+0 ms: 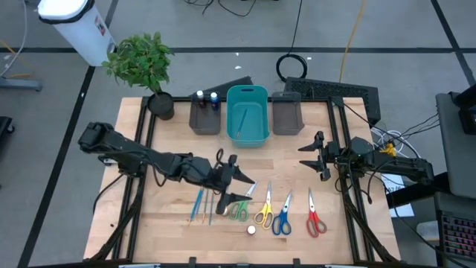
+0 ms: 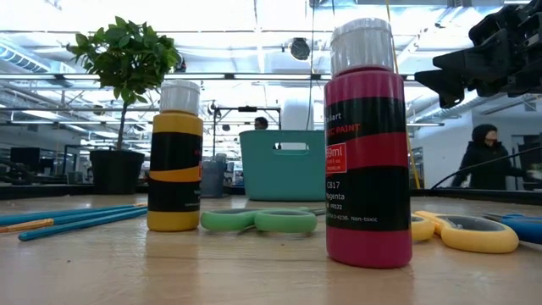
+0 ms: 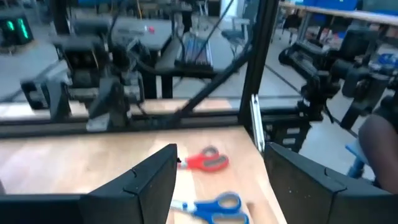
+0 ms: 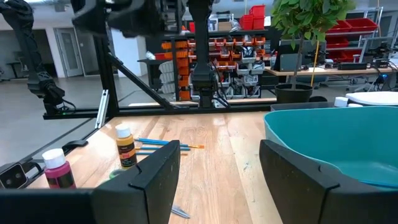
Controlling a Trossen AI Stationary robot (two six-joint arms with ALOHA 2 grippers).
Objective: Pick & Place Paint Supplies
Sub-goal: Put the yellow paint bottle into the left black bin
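Open left pincer hovers high above green scissors.

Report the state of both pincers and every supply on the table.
Left pincer: open, holding nothing.
Right pincer: open, holding nothing.
Magenta bottle: upright, capped.
Yellow bottle: upright, capped.
Green scissors: flat on table.
Yellow scissors: flat on table.
Blue scissors: flat on table.
Red scissors: flat on table.
Brushes: flat, side by side.
Binned bottles: upright in grey bin.
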